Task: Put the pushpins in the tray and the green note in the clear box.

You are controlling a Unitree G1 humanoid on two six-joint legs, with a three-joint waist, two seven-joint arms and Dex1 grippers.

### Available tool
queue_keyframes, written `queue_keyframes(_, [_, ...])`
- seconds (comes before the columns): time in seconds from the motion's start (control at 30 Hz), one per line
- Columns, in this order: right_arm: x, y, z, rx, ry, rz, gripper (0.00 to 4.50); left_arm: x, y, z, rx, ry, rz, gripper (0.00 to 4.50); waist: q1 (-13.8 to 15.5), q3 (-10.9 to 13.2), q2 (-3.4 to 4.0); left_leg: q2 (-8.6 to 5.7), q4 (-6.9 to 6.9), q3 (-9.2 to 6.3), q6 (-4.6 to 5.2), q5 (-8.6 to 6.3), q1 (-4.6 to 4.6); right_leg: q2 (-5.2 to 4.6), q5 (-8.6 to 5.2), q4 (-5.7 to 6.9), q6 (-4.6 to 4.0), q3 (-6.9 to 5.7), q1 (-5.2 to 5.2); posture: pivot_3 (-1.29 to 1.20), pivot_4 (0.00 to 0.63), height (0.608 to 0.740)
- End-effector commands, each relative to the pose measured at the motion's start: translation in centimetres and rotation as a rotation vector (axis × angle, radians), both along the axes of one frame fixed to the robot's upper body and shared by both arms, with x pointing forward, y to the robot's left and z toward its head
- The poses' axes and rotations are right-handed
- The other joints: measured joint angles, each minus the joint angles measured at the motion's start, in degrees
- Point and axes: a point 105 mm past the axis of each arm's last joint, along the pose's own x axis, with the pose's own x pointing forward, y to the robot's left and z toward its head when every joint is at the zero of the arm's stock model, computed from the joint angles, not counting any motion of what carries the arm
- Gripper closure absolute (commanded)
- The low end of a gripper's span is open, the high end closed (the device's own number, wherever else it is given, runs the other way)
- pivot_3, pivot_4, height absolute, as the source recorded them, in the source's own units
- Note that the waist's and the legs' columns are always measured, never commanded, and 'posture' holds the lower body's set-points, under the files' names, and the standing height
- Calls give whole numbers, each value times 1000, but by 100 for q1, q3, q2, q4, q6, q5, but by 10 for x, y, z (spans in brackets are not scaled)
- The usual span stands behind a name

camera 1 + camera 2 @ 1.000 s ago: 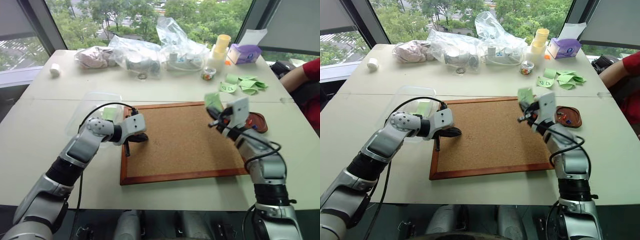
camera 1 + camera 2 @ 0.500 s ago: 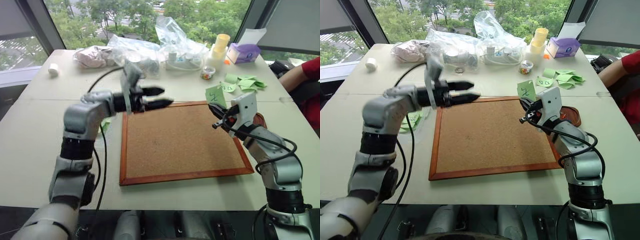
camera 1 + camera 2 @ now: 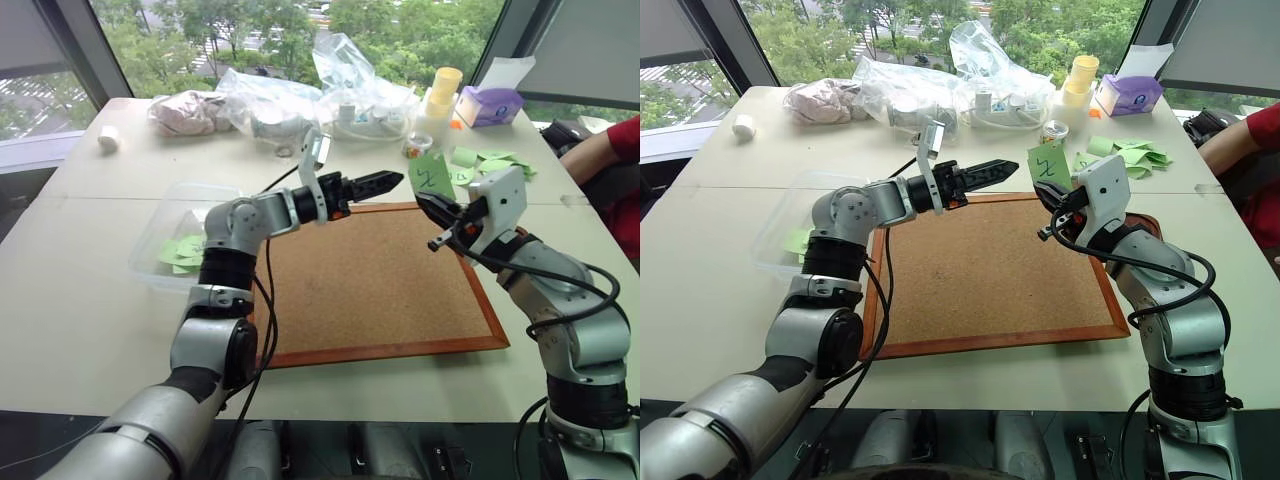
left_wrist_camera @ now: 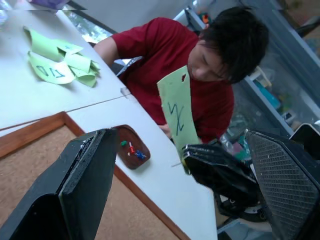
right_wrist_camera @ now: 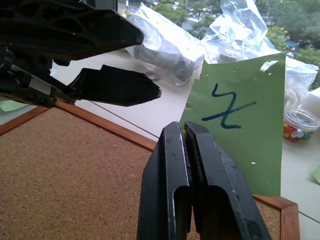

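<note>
Holding the green note (image 3: 432,175) upright above the far right corner of the corkboard (image 3: 370,285), your right pincer (image 3: 432,208) has its two black fingers pressed flat together on the paper's lower edge, the dark scribble showing toward the head camera. Your left pincer (image 3: 385,181) reaches across from the other side, level over the board's far edge, its fingers spread wide and gripping nothing, their tips just short of the note. The clear box (image 3: 160,235) sits on the tabletop (image 3: 80,300) beside the board's left edge with several green notes lying inside it. The tray (image 4: 131,147) rests on the tabletop just off the board's right edge; the pushpins (image 4: 131,149), red, green and blue heads, lie in it. A heap of curled green notes (image 3: 490,165) lies farther back on the right, and a person in a red shirt (image 4: 175,70) sits beyond the tabletop's right edge.
</note>
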Motion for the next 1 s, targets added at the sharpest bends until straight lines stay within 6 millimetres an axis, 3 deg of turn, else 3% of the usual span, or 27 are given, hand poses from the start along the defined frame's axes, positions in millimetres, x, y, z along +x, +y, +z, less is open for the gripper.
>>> queue_keyframes(0.03, [-8,9,19,0,-78,27,4500,0,-14,18,-66,-40,-35,51,1,0,0,-1,0,0,0,0,0,0,0,-1,0,0,0,0,150,735])
queue_keyframes(0.17, [-10,13,21,4,-78,35,4500,3,-25,15,-70,-32,-42,51,3,0,0,-3,0,0,1,0,-1,-1,0,-2,0,0,0,0,150,735])
queue_keyframes(0.23, [-11,15,22,8,-79,40,4500,1,-32,15,-110,-7,-67,553,1,0,0,-3,0,-1,1,0,-1,0,0,-2,0,0,0,0,150,735])
queue_keyframes(0.37, [-13,17,22,18,-79,45,4500,1,-38,15,-159,40,-95,2223,1,0,0,-4,0,-2,1,-1,-2,0,0,-4,0,-1,0,0,150,735])
queue_keyframes(0.5, [-13,18,22,20,-79,47,4500,3,-39,15,-149,31,-93,4218,-6,0,0,-4,-1,-4,2,-1,-2,0,0,-4,0,-1,0,0,150,735])
queue_keyframes(0.53, [-13,18,22,22,-80,47,4500,2,-38,16,-155,24,-99,4432,-7,0,0,-3,-1,-4,1,-1,-2,1,0,-4,0,-1,0,0,150,735])
queue_keyframes(0.67, [-13,19,22,26,-81,54,4500,2,-35,12,-124,-6,-102,4432,-3,0,0,-3,-1,-4,1,-1,-2,1,0,-4,0,-2,0,0,150,735])
queue_keyframes(1.0, [-12,23,25,61,-113,56,4500,22,-21,-19,43,-58,53,4432,-3,0,0,-4,-1,-5,2,-1,-3,0,0,-5,0,-2,0,0,150,735])
